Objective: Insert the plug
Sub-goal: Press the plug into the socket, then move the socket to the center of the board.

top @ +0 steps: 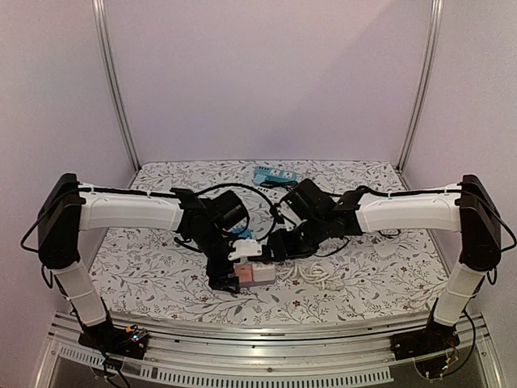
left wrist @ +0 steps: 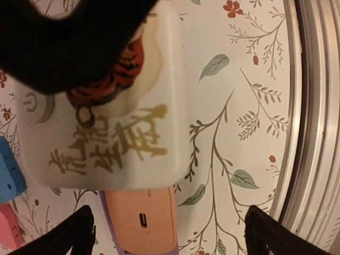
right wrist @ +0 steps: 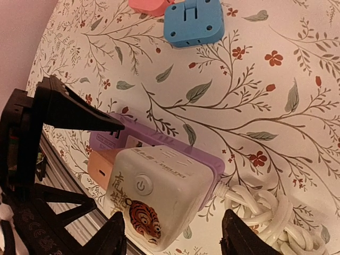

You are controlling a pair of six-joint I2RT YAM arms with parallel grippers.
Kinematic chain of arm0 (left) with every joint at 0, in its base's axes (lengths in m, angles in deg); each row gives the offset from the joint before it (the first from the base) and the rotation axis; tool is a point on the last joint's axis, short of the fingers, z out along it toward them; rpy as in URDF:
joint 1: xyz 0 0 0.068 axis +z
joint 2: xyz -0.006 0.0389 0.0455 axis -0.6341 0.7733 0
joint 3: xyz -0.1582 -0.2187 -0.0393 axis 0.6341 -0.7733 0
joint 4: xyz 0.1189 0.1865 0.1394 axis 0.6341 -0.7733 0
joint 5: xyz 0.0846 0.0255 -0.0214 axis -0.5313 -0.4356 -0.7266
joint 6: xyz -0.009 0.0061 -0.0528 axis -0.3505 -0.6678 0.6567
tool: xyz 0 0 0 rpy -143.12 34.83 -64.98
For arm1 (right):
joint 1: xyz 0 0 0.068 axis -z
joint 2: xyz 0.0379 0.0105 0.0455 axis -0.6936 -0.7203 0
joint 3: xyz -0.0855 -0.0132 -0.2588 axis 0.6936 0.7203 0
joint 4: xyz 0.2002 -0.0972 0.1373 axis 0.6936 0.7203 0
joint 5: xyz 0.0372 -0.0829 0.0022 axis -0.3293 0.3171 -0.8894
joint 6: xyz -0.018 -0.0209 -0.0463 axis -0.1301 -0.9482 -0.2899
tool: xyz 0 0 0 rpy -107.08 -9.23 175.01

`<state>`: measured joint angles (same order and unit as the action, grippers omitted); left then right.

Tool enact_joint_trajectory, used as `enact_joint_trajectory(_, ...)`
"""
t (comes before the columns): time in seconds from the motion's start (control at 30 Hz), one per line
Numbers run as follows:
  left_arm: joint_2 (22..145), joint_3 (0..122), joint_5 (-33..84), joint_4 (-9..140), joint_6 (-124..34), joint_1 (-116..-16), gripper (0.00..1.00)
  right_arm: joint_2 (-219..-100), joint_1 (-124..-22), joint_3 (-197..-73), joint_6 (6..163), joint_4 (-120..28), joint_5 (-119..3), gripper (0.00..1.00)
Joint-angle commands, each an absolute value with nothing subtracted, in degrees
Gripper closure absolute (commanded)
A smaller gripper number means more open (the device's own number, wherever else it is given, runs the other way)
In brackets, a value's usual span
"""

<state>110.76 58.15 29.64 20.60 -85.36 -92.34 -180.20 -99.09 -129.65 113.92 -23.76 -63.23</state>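
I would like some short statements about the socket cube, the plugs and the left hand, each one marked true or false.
1. The white cube carries a power button above a tiger picture. True.
2. The blue plug is pushed into the white cube. False: it lies on the table, apart from the cube, next to the pink plug.
3. The left hand is open and holds nothing. True.
4. The white cable runs out in a straight line. False: it lies bunched in loops beside the purple base.
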Motion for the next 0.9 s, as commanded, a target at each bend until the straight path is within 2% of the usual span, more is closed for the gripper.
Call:
enact_joint_trajectory(0.0,106.6,55.4,26.1,21.7,-86.2,-90.4,0.0,-177.4,-99.5,-134.0,111.1,-19.0,-62.7,0.35)
enact_joint_trajectory(0.2,105.6,49.0,21.9,26.8,-87.6,-88.3,0.01,-172.0,-96.3,-132.1,110.8,-16.7,-57.4,0.2)
enact_joint_trajectory(0.3,107.7,49.5,21.8,28.2,-87.3,-88.3,0.01,-169.7,-95.8,-131.4,110.2,-15.0,-54.1,0.16)
enact_joint_trajectory(0.4,110.8,50.5,20.6,29.0,-86.4,-88.3,0.07,-168.0,-95.8,-130.6,109.8,-13.1,-51.4,0.15)
enact_joint_trajectory(0.6,113.7,49.8,22.3,30.6,-85.2,-88.3,0.29,-164.2,-95.2,-127.5,109.8,-12.9,-47.8,0.14)
enact_joint_trajectory(0.7,114.2,49.5,21.9,30.8,-84.6,-88.3,0.46,-162.8,-94.8,-126.7,109.8,-13.0,-47.2,0.14)
enact_joint_trajectory(0.87,112.4,47.6,22.8,30.1,-84.5,-87.6,0.65,-162.0,-94.3,-126.1,109.5,-12.9,-46.8,0.14)
